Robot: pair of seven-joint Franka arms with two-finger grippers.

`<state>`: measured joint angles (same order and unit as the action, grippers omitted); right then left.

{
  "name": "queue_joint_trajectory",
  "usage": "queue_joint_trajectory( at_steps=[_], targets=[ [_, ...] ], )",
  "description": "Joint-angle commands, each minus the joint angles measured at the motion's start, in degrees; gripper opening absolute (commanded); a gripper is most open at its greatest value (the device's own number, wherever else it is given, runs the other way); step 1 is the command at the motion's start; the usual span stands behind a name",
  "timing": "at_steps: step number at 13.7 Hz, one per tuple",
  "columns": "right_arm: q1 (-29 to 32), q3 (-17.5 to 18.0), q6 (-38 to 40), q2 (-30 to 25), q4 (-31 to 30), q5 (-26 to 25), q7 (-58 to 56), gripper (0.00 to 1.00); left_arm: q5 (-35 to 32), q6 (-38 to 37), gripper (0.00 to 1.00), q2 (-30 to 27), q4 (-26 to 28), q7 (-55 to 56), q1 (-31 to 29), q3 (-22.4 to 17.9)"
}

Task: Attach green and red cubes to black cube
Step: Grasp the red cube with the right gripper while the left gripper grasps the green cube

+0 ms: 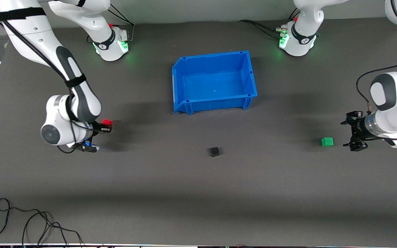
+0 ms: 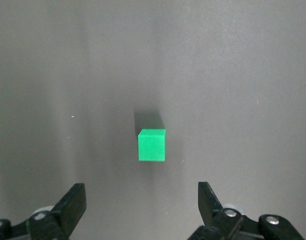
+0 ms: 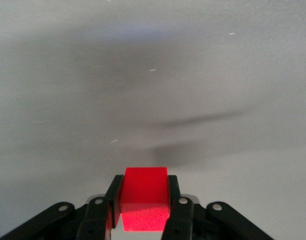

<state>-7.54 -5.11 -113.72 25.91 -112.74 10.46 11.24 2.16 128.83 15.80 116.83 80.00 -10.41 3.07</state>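
My right gripper (image 1: 106, 126) is clamped on the red cube (image 3: 144, 199), held above the dark grey table (image 1: 150, 193) at the right arm's end. My left gripper (image 1: 350, 135) is spread wide, empty, with the green cube (image 1: 327, 142) on the table well below its fingertips, not touching. The black cube (image 1: 214, 151) sits mid-table, nearer the camera than the blue bin (image 1: 181, 86). Loose cables (image 1: 29, 224) lie at the table's near edge.
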Motion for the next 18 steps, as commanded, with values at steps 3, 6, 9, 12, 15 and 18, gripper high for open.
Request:
queue_joint_trajectory(
  at_steps=[3, 6, 9, 12, 15, 18],
  targets=[
    [-0.1, -0.1, 5.3, 2.0, 13.5, 3.2, 14.8, 0.17, -5.1, 9.6, 0.99, 2.7, 5.1, 5.2, 1.0, -0.3],
    [-0.2, 0.1, 5.3, 5.7, 18.7, 6.1, 21.9, 0.16, -5.9, 15.5, 0.99, 5.0, 6.8, 5.3, 1.0, -0.3],
    [-4.7, 0.1, 4.8, 10.6, 24.8, 8.1, 37.5, 0.16, -6.1, 20.1, 0.99, 7.7, 7.4, 5.4, 1.1, -0.3],
    [-7.7, 0.2, 4.7, 14.6, 30.7, 13.0, 50.4, 0.16, -7.3, 22.8, 0.98, 9.4, 7.4, 5.6, 1.1, -0.4],
    [-11.4, 0.2, 1.9, 18.1, 34.3, 17.3, 61.0, 0.14, -7.3, 24.3, 0.61, 10.5, 7.4, 5.6, 1.1, -0.4],
    [-14.6, 0.3, 0.1, 21.4, 38.9, 17.9, 69.3, 0.13, -7.6, 24.3, 0.0, 10.7, 7.4, 5.6, 1.1, -0.4]
  ],
)
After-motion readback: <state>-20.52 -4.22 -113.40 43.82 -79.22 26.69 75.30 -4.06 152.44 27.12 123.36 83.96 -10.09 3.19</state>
